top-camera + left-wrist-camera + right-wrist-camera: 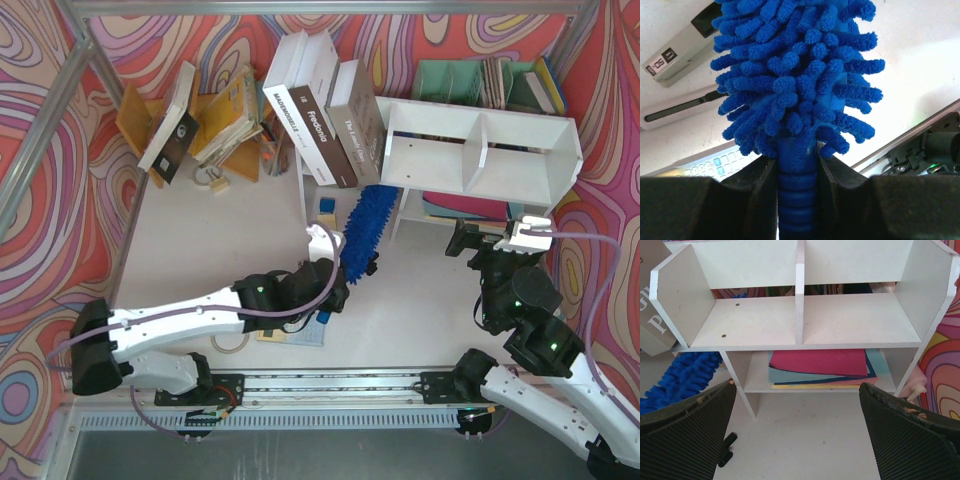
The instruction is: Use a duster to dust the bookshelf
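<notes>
The blue fluffy duster (pixel 360 222) slants up from the table toward the left end of the white bookshelf (pixel 480 150), its tip near the shelf's lower left corner. My left gripper (pixel 350 268) is shut on the duster's ribbed blue handle (pixel 797 200), just below the chenille head (pixel 795 75). My right gripper (pixel 797 385) hangs open in front of the bookshelf (pixel 800 325), with nothing between its fingers. In the right wrist view the duster (pixel 685 375) shows at the left, beside the shelf's lower tier. Both upper cubbies are bare.
Large books (pixel 320 110) lean against the shelf's left end. An orange-yellow rack (pixel 215 120) stands at the back left and a teal organiser (pixel 480 80) behind the shelf. Coloured paper (pixel 820 365) lies in the lower tier. A stapler (pixel 680 50) and a calculator (pixel 715 162) lie under the duster.
</notes>
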Controlling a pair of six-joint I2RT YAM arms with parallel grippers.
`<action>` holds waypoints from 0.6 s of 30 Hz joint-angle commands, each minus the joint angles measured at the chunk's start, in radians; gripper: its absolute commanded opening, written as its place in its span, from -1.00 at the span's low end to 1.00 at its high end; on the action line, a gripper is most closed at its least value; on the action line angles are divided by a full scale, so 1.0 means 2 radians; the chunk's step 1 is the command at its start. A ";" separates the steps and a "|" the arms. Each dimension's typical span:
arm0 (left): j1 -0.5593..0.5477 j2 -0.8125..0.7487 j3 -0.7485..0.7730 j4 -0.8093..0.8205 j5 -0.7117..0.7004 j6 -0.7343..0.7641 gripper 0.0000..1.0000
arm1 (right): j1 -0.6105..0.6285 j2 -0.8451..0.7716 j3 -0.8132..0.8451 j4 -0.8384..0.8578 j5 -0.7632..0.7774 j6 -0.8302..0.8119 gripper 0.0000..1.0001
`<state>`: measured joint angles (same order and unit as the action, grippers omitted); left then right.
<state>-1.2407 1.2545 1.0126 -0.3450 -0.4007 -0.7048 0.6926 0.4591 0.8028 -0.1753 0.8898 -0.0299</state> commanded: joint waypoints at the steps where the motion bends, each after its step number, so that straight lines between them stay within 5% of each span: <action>1: -0.014 0.031 0.033 0.024 0.017 0.026 -1.00 | -0.001 -0.005 -0.002 0.007 0.001 -0.002 0.97; 18: 0.014 -0.074 -0.066 -0.082 -0.114 -0.047 -1.00 | -0.001 -0.002 -0.002 0.007 0.000 -0.002 0.97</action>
<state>-1.2495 1.1748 0.9249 -0.4450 -0.4980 -0.7280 0.6926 0.4576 0.8028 -0.1757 0.8890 -0.0299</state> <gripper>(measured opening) 0.343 0.987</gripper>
